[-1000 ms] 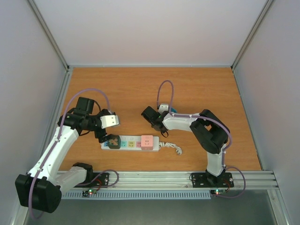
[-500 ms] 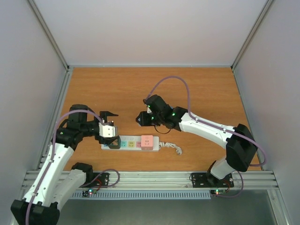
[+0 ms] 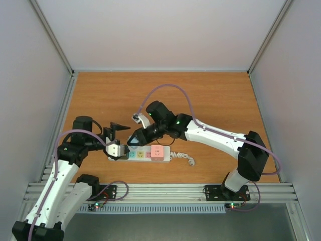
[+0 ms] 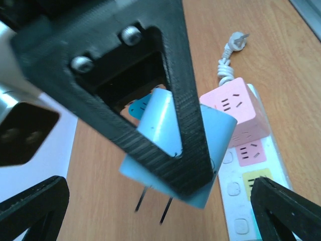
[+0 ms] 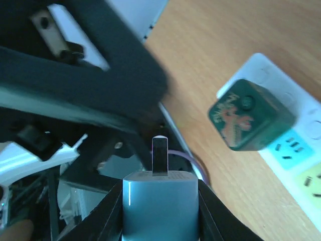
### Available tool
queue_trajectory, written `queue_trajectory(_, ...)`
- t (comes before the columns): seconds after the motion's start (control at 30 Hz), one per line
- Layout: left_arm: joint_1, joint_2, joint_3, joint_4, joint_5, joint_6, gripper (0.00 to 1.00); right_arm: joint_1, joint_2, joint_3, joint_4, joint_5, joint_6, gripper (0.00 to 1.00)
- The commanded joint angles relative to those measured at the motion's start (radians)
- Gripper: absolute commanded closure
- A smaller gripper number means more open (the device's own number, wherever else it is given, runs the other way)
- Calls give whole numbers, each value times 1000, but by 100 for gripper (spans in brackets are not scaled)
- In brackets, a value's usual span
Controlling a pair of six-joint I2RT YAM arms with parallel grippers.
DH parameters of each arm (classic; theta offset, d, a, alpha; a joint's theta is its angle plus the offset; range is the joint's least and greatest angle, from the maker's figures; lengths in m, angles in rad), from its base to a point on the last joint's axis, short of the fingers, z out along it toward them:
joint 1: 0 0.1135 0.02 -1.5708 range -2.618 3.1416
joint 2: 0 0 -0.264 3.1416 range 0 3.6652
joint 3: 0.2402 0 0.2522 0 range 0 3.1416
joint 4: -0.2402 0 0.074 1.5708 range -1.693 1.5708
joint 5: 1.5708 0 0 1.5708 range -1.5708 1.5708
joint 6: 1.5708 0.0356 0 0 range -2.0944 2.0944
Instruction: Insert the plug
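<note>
Blue plug (image 5: 159, 206), pinched in the right gripper (image 3: 134, 140) high above the table, may scrape past a free socket (image 5: 291, 146) because the prongs (image 4: 165, 211) hang tilted, or knock the wide-spread left gripper (image 3: 119, 136) beside the strip.

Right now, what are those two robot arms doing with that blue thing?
The right gripper is pinching a light blue plug and holding it over the white power strip. Its prongs are bare and not yet in a socket. The left gripper is wide open near the strip's left end, holding nothing. A dark green adapter and a pink adapter already sit in the strip.
</note>
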Motion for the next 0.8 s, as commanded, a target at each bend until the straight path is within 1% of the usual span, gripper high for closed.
queue_trajectory(0.0,3,-17,7,-86,69,106,1,19,37,68,-11,-98,-53,99)
queue_trajectory(0.17,3,-25,26,-130,90,110,8,26,74,105,-10,-124,-56,99)
queue_trajectory(0.37,3,-30,31,-129,114,81,19,31,82,111,8,-108,-42,99)
queue_trajectory(0.5,3,-32,-2,-32,101,12,33,31,64,93,44,-106,-22,98)
queue_trajectory(0.6,3,-35,-24,72,78,-89,37,30,46,66,79,-102,-2,98)
queue_trajectory(0.63,3,-37,-32,97,70,-124,39,31,41,57,91,-101,4,96)
queue_trajectory(0.7,3,-38,-44,146,58,-173,45,29,28,38,116,-83,23,88)
queue_trajectory(0.73,3,-39,-49,169,52,-198,48,29,21,31,131,-77,39,82)
queue_trajectory(0.77,3,-38,-53,209,43,-219,51,29,16,24,146,-66,55,72)
